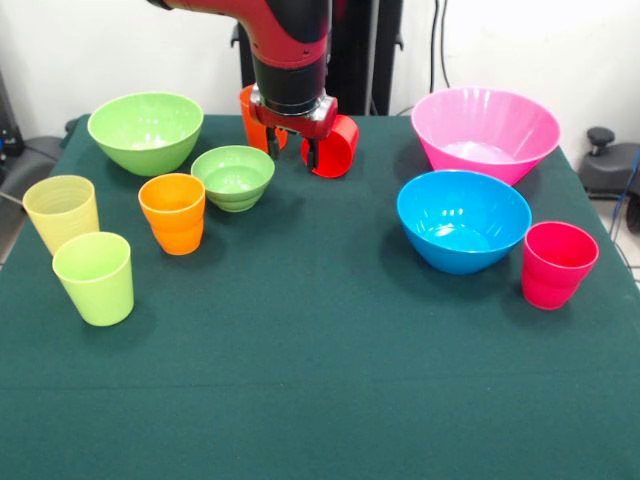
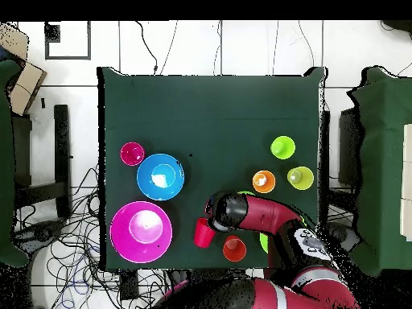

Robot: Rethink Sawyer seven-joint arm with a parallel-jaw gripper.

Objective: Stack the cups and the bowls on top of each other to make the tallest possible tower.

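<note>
My gripper (image 1: 292,153) hangs low over the back of the table, open, nothing between its fingers. A red cup (image 1: 336,147) (image 2: 203,232) lies on its side right beside one finger; contact is unclear. An orange cup (image 1: 247,116) (image 2: 234,249) stands just behind the gripper. To the left are the large light green bowl (image 1: 145,130), small green bowl (image 1: 233,177), another orange cup (image 1: 172,212), pale yellow cup (image 1: 62,212) and lime cup (image 1: 95,277). On the right sit the pink bowl (image 1: 485,130), blue bowl (image 1: 463,220) and pinkish-red cup (image 1: 556,263). No tower stands.
A dark green cloth (image 1: 320,390) covers the table. In the overhead view my arm (image 2: 265,217) hides most of the green bowls. Cables lie on the floor beyond the table's edges.
</note>
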